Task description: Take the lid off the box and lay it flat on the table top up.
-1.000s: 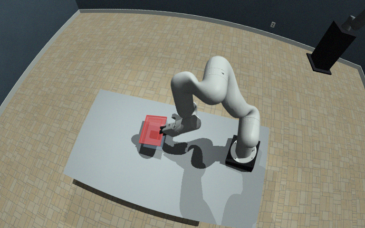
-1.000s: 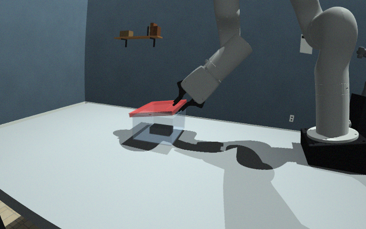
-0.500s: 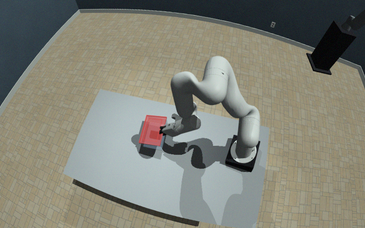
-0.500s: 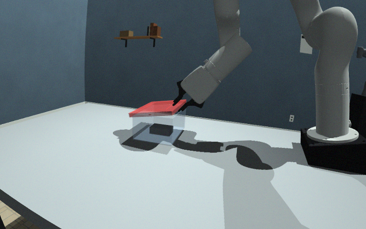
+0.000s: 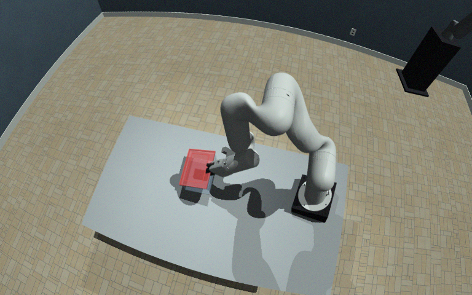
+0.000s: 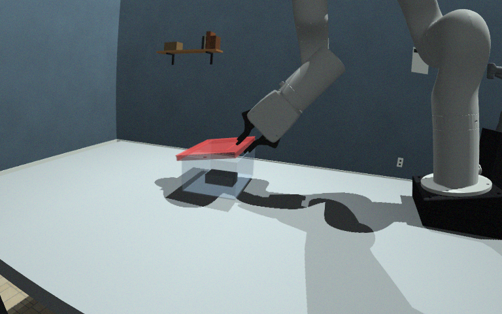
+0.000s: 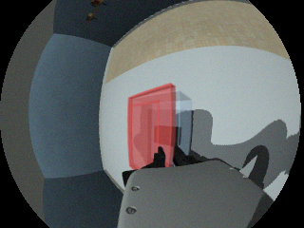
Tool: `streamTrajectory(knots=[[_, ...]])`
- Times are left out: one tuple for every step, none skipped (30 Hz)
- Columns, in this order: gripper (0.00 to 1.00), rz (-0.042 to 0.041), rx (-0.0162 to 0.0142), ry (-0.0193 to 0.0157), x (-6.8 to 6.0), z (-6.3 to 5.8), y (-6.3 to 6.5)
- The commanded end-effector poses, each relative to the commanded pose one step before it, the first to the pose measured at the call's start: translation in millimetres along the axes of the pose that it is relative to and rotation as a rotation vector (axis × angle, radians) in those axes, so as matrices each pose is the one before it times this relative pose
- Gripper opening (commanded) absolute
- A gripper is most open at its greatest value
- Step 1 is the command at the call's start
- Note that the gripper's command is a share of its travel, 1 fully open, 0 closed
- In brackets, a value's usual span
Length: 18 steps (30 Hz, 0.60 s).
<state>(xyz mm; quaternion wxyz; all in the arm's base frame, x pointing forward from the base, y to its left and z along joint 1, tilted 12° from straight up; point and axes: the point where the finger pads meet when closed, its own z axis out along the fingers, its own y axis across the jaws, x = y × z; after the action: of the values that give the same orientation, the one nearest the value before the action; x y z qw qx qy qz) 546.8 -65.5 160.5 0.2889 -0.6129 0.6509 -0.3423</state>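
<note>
The tool (image 6: 250,142) is closed on the near-arm edge of the red lid (image 6: 214,148), with one black finger above the lid and one below it. In the exterior view the lid is tilted: the gripped side, toward the right of the frame, is raised above the box (image 6: 217,174), while the opposite side at the left seems to rest on the rim of the box, though the contact cannot be told for sure. The box is transparent, and a small dark block (image 6: 221,177) lies on its bottom. The box stands on the grey desk (image 6: 129,241), a little left of the centre of the frame, and a dark shadow falls in front of it.

In the top view the lid (image 5: 195,168) covers most of the box (image 5: 199,188), and only a thin strip of the box shows at its lower edge. The tool (image 5: 209,168) comes to the lid from the right. The white arm (image 5: 278,106) bends over the desk (image 5: 139,204) from a black base (image 5: 319,215) at the right side.

In the wrist view the lid (image 7: 151,123) appears at the centre, and the black fingertips touch its lower part. On the far wall, in the upper left of the exterior view, hangs a small shelf (image 6: 189,50).
</note>
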Motion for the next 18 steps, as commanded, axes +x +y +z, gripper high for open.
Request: streamTrajectory(knots=[[0.0, -0.00004, 0.00131, 0.00007, 0.03, 0.12, -0.87], [0.0, 0.0, 0.0, 0.0, 0.0, 0.0, 0.0], [0.0, 0.0, 0.0, 0.0, 0.0, -0.03, -0.04], [0.0, 0.0, 0.0, 0.0, 0.0, -0.2, -0.27], [0.0, 0.0, 0.0, 0.0, 0.0, -0.47, -0.63], [0.0, 0.0, 0.0, 0.0, 0.0, 0.0, 0.0], [0.0, 0.0, 0.0, 0.0, 0.0, 0.0, 0.0], [0.0, 0.0, 0.0, 0.0, 0.0, -0.77, -1.04], [0.0, 0.0, 0.0, 0.0, 0.0, -1.07, -1.43], [0.0, 0.0, 0.0, 0.0, 0.0, -1.3, -1.76], [0.0, 0.0, 0.0, 0.0, 0.0, -1.47, -1.97], [0.0, 0.0, 0.0, 0.0, 0.0, -1.52, -2.05], [0.0, 0.0, 0.0, 0.0, 0.0, -1.47, -1.98], [0.0, 0.0, 0.0, 0.0, 0.0, -1.32, -1.77], [0.0, 0.0, 0.0, 0.0, 0.0, -1.08, -1.46], [0.0, 0.0, 0.0, 0.0, 0.0, -0.79, -1.06], [0.0, 0.0, 0.0, 0.0, 0.0, -0.48, -0.64], [0.0, 0.0, 0.0, 0.0, 0.0, -0.21, -0.27]])
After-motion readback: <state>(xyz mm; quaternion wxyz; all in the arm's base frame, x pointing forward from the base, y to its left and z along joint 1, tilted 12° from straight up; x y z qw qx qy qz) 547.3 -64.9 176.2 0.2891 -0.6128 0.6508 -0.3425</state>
